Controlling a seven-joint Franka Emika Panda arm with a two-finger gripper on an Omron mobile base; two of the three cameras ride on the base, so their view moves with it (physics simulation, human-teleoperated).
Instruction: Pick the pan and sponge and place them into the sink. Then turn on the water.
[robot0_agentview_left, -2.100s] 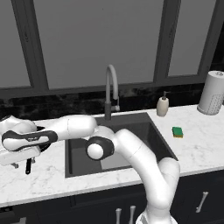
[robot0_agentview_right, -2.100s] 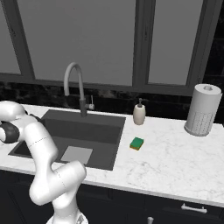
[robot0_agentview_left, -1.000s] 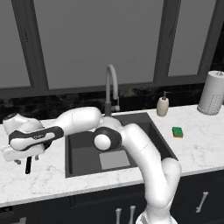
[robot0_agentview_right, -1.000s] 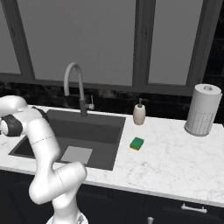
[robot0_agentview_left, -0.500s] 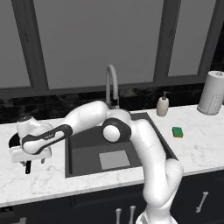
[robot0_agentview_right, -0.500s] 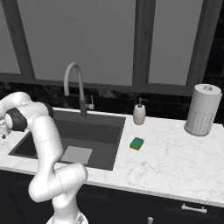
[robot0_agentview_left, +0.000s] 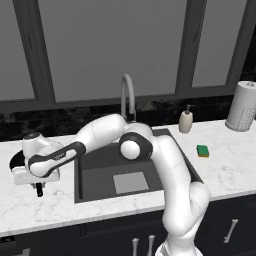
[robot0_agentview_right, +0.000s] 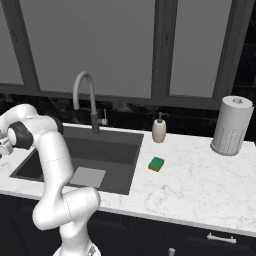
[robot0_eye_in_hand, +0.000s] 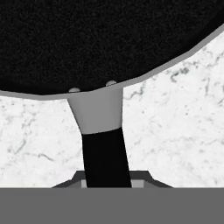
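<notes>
The black pan (robot0_eye_in_hand: 100, 39) lies on the white marble counter left of the sink (robot0_agentview_left: 95, 160), and its dark rim (robot0_agentview_left: 15, 161) peeks out behind my hand. Its straight handle (robot0_eye_in_hand: 105, 157) runs down between my fingertips. My gripper (robot0_eye_in_hand: 107, 181) is shut on that handle, reaching down from the hand at the far left (robot0_agentview_left: 38, 184). The small green sponge (robot0_agentview_left: 202, 150) rests on the counter right of the sink (robot0_agentview_right: 105, 150), far from the gripper, and appears again in the right base view (robot0_agentview_right: 156, 163). The grey gooseneck faucet (robot0_agentview_left: 127, 95) stands behind the basin with no water running.
A soap dispenser (robot0_agentview_left: 186, 121) stands behind the sink's right corner, and a paper towel roll (robot0_agentview_left: 242, 106) stands at the far right of the counter. A pale square patch (robot0_agentview_left: 130, 182) lies on the sink bottom. My arm stretches across the sink's left half.
The jaws have gone from wide open to shut on the pan's handle. The elbow has swung back over the sink while the hand stayed over the pan.
</notes>
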